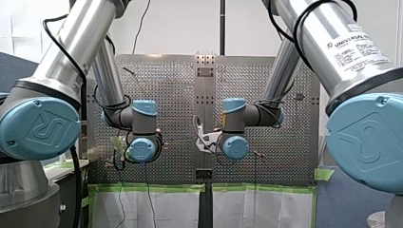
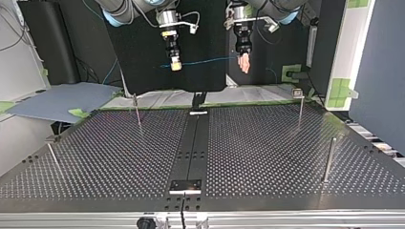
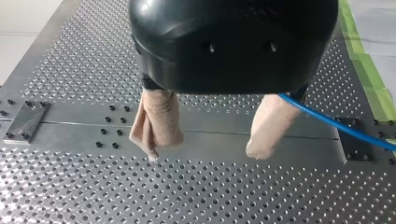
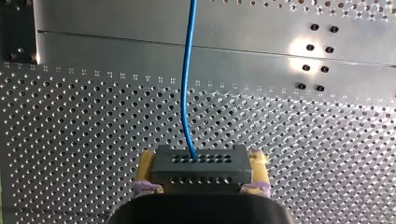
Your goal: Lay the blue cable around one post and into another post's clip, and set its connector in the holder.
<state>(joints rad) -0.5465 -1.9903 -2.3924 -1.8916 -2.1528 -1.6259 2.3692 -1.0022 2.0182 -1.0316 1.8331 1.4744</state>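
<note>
Our right gripper (image 4: 201, 162) pinches the black connector (image 4: 199, 167) between its yellow pads. The blue cable (image 4: 187, 93) leaves the connector's face and runs straight ahead. Our left gripper (image 3: 205, 150) is spread, with its beige-wrapped fingers (image 3: 156, 121) apart and nothing between them. The cable passes one finger near its root; we cannot tell if it touches. In the top view both grippers hang well above the far edge of the perforated table (image 2: 267, 157), the cable strung nearly level between them. We judge nothing routed yet: no post wrapped, no clip filled, connector not seated.

To do this step well, we'd close the left on the cable first so it can't slip off. Then hold the span lightly taut and bring it low beside the chosen post, so it wraps the shaft instead of riding over the top. No twisting the connector.

Four thin posts stand in the top view: far left (image 2: 137, 109), far right (image 2: 301, 106), near right (image 2: 329, 160), near left (image 2: 53, 160). The far-right one has a small head, maybe the clip; too small to tell. A small plate (image 2: 186, 185) sits on the centre strip (image 2: 193, 148) at the near edge, possibly the holder. The risk is the wrists knocking a post on the way down.
</note>
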